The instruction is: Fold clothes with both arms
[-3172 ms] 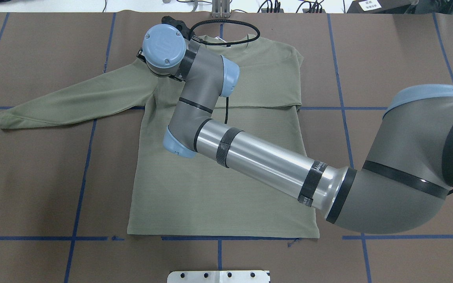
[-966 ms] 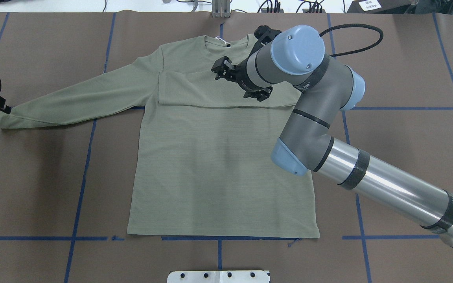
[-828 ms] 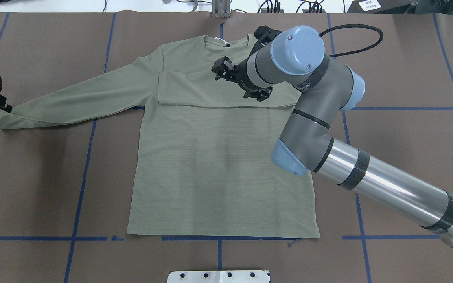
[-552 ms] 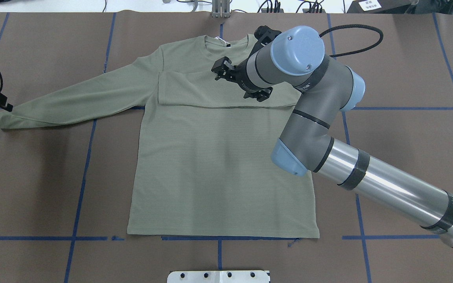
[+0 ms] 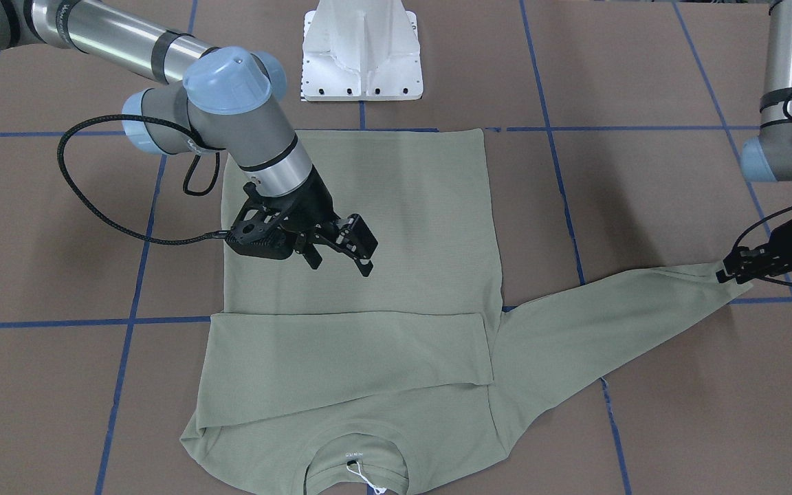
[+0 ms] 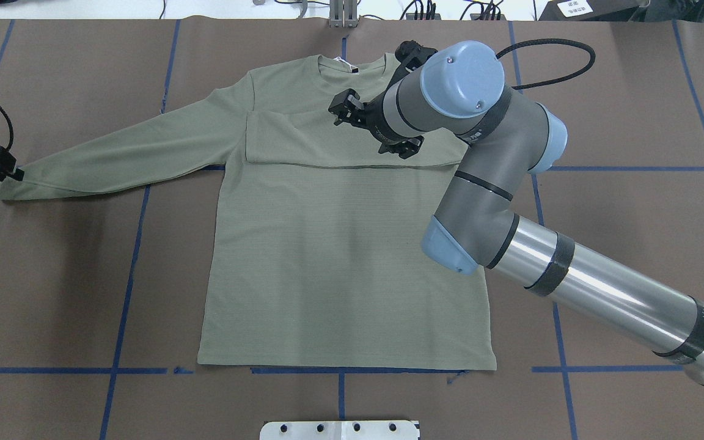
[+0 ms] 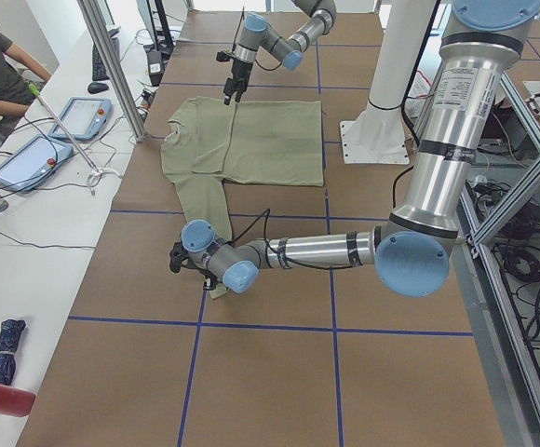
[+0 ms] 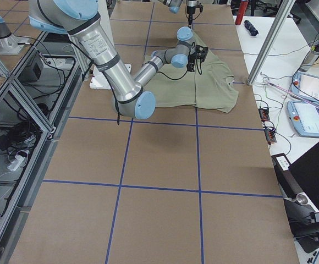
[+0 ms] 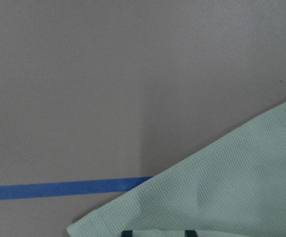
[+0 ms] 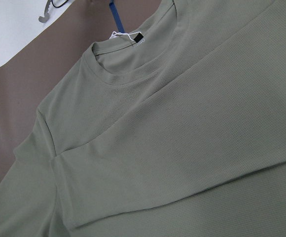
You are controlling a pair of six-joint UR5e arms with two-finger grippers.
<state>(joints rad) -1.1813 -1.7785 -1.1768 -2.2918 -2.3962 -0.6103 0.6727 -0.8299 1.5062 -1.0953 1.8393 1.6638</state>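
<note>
Both left fingers (image 6: 14,173) have reached the cuff (image 6: 5,189) of the shirt (image 6: 340,256).

No legible text anywhere; tiny print inside the shirt collar (image 5: 353,454) too small.

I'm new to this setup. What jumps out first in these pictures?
A green shirt lies flat on the brown table, with a folded sleeve across its chest. The right gripper hovers open above it, while the left gripper is at the cuff of the outstretched sleeve.
</note>
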